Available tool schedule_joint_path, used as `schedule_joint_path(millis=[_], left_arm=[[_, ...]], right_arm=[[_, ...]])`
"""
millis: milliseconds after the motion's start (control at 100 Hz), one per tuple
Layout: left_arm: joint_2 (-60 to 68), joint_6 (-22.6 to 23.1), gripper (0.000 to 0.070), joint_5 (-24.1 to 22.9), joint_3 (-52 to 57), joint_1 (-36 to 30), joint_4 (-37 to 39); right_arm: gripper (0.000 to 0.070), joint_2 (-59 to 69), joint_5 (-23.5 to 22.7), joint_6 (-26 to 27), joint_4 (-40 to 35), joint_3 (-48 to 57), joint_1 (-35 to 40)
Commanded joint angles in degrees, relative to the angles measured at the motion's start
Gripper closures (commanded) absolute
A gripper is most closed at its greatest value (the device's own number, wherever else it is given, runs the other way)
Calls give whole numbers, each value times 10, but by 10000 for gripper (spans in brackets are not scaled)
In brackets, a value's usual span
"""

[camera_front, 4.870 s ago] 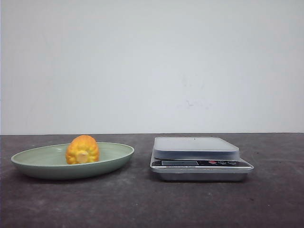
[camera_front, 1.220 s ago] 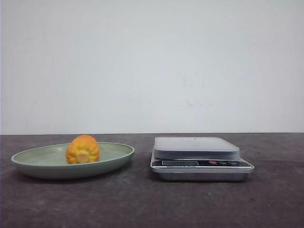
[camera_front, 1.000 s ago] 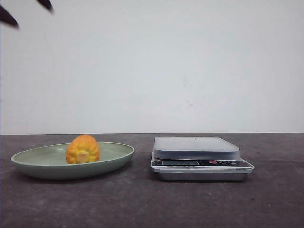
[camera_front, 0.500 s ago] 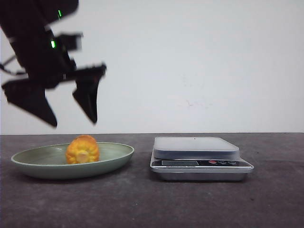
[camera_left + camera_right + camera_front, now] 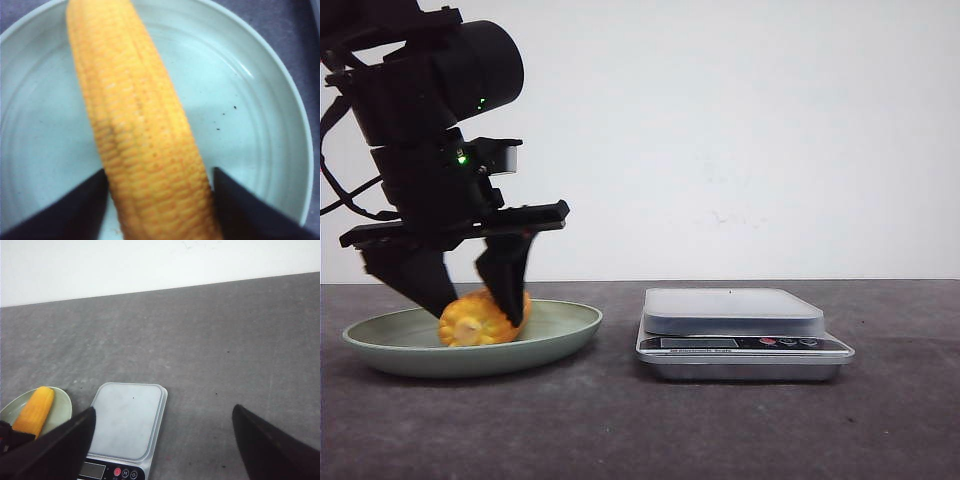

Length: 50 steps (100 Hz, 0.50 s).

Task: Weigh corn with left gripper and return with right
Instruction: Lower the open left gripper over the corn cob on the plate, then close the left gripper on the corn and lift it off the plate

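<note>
L wrist only: corn (image 5: 145,145) close up.

Ribbed, bumpy matt corn (image 5: 145,150), smooth pale-green plate (image 5: 260,115) with soft sheen, shiny metal-look scale (image 5: 745,345), rough matt grey table (image 5: 225,340)

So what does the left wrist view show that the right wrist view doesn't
Only the left wrist view shows the left gripper close up: its two dark fingers stand on either side of the corn, with kernel rows visible along a long cob. Only the right wrist view shows the scale with its buttons, the open right gripper above the table, and the white wall. Both show the corn lying in the green plate.
</note>
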Motion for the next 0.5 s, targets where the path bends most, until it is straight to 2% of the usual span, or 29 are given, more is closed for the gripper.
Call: schedule_joint_path(millis=[0, 230, 350, 490], left_arm=[[2, 0, 694, -1, 6, -5, 1], [-69, 0, 694, 2, 31, -24, -12], [-81, 0, 694, 26, 98, -49, -66], [-60, -1, 694, 23, 185, -93, -91]], right_arm=[[147, 3, 0, -8, 3, 8, 2], [147, 3, 0, -13, -6, 8, 2], [147, 3, 0, -13, -5, 8, 2], [147, 3, 0, -13, -6, 8, 2]])
